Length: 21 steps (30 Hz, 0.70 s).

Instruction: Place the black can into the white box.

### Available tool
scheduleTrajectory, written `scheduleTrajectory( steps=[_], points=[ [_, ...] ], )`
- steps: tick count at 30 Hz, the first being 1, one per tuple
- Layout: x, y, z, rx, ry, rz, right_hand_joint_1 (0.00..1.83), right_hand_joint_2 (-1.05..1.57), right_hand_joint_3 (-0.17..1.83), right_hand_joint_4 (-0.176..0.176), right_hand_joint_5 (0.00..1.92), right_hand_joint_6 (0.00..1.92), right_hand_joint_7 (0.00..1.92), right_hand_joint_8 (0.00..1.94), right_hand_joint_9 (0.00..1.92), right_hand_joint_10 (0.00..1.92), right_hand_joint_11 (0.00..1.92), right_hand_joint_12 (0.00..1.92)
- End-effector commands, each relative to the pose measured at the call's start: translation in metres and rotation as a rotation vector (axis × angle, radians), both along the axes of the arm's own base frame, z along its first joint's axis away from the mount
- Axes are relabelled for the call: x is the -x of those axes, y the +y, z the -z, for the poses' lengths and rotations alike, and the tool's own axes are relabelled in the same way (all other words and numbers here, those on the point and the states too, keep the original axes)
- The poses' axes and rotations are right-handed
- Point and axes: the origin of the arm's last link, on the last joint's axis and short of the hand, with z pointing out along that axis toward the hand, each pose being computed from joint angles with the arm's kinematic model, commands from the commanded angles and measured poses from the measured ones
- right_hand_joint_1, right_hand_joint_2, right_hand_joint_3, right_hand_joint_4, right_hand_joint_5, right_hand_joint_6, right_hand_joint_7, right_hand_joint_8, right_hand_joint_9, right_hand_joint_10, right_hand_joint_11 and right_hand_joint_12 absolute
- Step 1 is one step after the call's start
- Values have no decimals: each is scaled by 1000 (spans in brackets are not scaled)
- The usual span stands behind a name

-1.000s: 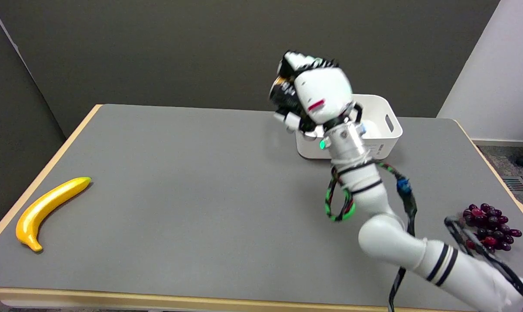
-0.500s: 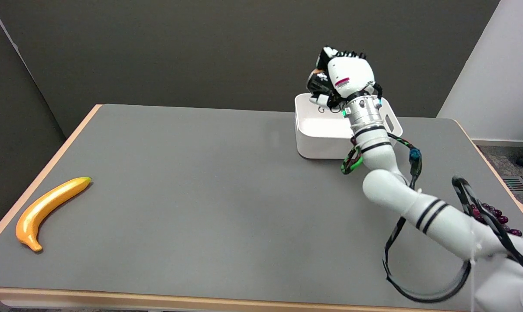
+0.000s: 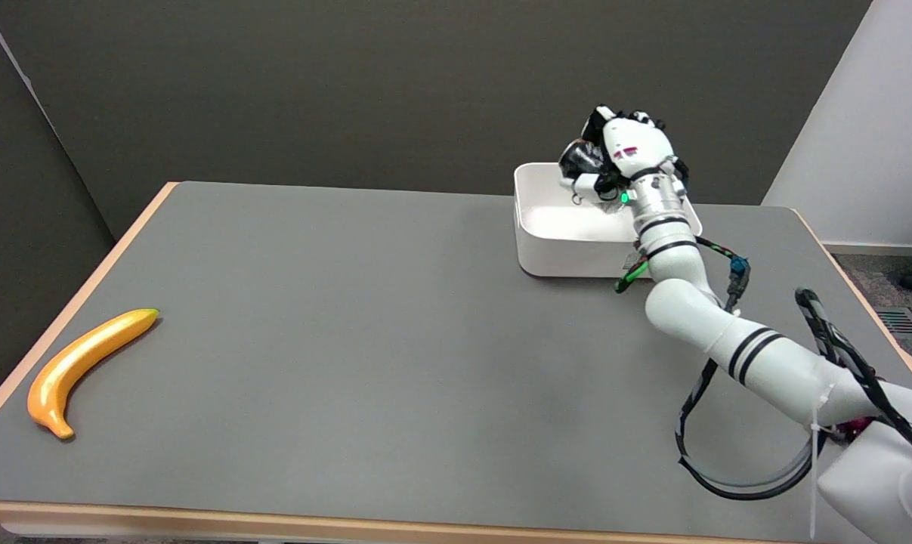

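Here the black can (image 3: 581, 157) was held in the clenched fingers (image 3: 596, 182) of the right hand (image 3: 628, 155), raised over the white box (image 3: 558, 245) near the table's (image 3: 350, 317) far right corner. The can lay on the hand's left side, above the box's far wall and open interior. Its long axis could not be told. A lowering seemed called for.

place: lab or test room | signs: bare grey table (image 3: 350, 302), dark partition wall (image 3: 312, 83), cabled white robot arm (image 3: 735, 340)
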Motion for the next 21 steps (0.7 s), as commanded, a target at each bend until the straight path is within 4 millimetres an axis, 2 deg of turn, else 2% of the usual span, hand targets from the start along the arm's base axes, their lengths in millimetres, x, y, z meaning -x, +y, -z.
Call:
scheduleTrajectory(
  steps=[1, 5, 7, 11, 14, 17, 21],
  points=[
    [-2, 60, -37, 31, -146, -103, 579, 692, 1047, 26, 202, 427, 304, 401, 258, 762, 127, 1270],
    [-8, 71, -34, -7, -129, -108, 355, 638, 1006, 43, 152, 405, 185, 306, 125, 667, 60, 1149],
    [-11, 74, -32, -22, -132, -120, 260, 592, 963, 59, 123, 409, 102, 178, 33, 570, 6, 1095],
    [-18, 83, -23, -44, -143, -180, 224, 565, 934, 57, 73, 382, 11, 156, 2, 416, -1, 1031],
    [-27, 97, -11, -101, -165, -306, 243, 592, 964, 49, 53, 355, 8, 143, 0, 359, -1, 993],
    [-34, 116, -6, -175, -305, -454, 226, 603, 970, 49, 55, 340, 13, 153, -1, 360, -1, 998],
    [-35, 144, -20, -219, -499, -642, 191, 634, 913, 48, 41, 309, 3, 180, 0, 438, -1, 991]
  ],
)
